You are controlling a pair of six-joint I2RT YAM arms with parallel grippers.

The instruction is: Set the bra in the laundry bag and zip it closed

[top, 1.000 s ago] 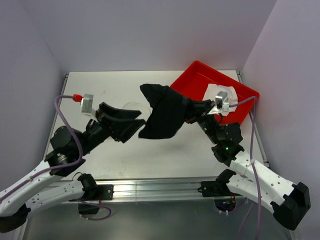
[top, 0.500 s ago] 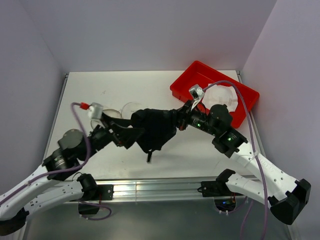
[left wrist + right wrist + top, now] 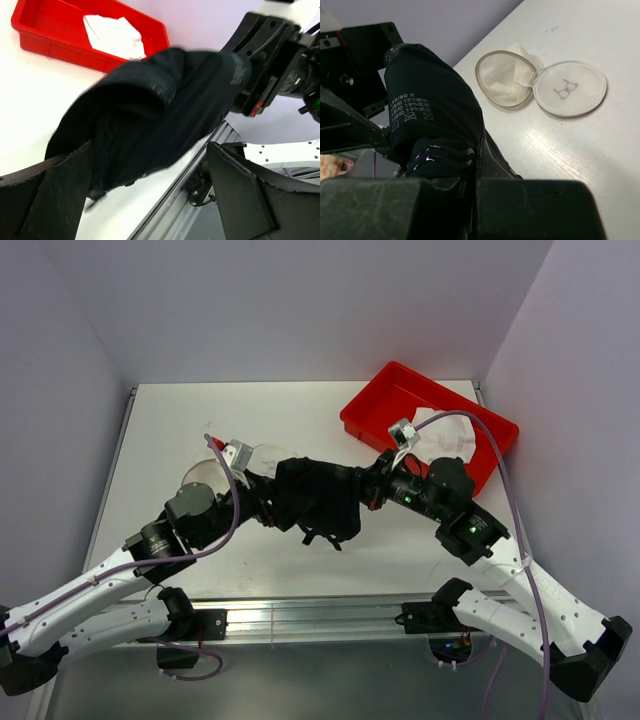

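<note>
A small white garment, the bra [image 3: 445,438], lies in the red tray; it also shows in the left wrist view [image 3: 115,36]. The laundry bag [image 3: 505,80] lies open on the table, its round flap [image 3: 570,89] folded out beside it; in the top view the bag [image 3: 264,456] is partly hidden behind my left arm. My right gripper [image 3: 365,492] is shut on a large black cloth [image 3: 320,498], held high over the table's middle [image 3: 477,190]. My left gripper [image 3: 268,502] is open, its jaws either side of the cloth's left end [image 3: 150,200].
The red tray [image 3: 375,405] stands at the back right, tilted against the corner. The metal rail [image 3: 320,615] runs along the table's near edge. Both arms meet over the middle of the table.
My right gripper has brought the black cloth down and to the left, from high near the tray to a lower height, still well above the table. My left gripper has come down beside the cloth.
</note>
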